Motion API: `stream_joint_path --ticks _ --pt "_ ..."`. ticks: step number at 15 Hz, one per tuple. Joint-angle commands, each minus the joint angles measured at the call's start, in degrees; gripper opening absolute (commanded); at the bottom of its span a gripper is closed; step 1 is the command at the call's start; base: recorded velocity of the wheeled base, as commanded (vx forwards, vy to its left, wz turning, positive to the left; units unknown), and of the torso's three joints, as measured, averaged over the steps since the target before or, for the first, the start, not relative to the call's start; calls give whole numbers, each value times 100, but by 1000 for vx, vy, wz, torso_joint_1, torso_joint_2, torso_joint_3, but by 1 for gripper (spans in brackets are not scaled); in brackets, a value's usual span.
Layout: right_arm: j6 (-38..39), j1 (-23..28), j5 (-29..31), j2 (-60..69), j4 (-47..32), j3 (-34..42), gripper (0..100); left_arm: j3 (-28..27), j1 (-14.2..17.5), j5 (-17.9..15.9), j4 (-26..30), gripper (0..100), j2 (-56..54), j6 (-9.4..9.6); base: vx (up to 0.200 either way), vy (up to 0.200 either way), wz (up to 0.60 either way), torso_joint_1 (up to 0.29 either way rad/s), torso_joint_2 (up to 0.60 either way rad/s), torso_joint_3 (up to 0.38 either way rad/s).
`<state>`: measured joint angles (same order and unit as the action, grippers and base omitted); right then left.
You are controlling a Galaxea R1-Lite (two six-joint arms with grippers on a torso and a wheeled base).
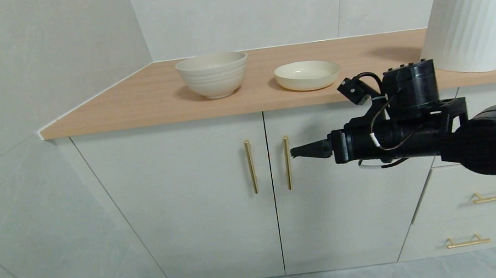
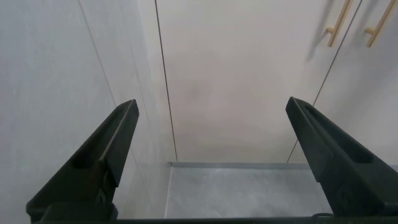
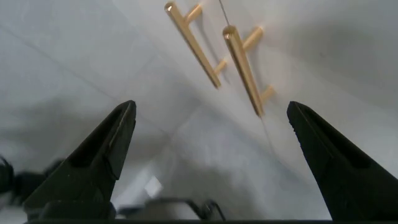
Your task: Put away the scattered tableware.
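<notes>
Head view: my right gripper (image 1: 294, 152) is at cabinet height, tips just beside the right door handle (image 1: 287, 162), which lies to its left with its long axis vertical. Right wrist view: fingers well apart, nothing between them. Left gripper (image 2: 211, 104) likewise spread, facing the cabinet foot and floor. Bowl (image 1: 213, 74) and shallow dish (image 1: 307, 75) stand on the countertop (image 1: 133, 96), the dish near its front edge, above the doors. Judgement: right arm nearer; door opens first.

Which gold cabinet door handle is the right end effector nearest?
The gold bar handle on the right-hand door: the right end effector is just beside it, while the left-hand door's gold bar handle lies beyond it.
</notes>
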<state>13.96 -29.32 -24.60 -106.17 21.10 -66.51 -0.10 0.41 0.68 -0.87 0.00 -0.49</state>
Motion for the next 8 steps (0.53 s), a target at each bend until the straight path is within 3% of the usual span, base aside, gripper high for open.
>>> stream_joint_path --ticks 1,8 --pt "177 -153 61 -572 307 15 100 1 2 2 -1 100 9 -4 0 0 0 0 0 0" --pt "766 -417 843 -1328 1810 -20 100 1 2 2 -1 100 9 -4 0 0 0 0 0 0"
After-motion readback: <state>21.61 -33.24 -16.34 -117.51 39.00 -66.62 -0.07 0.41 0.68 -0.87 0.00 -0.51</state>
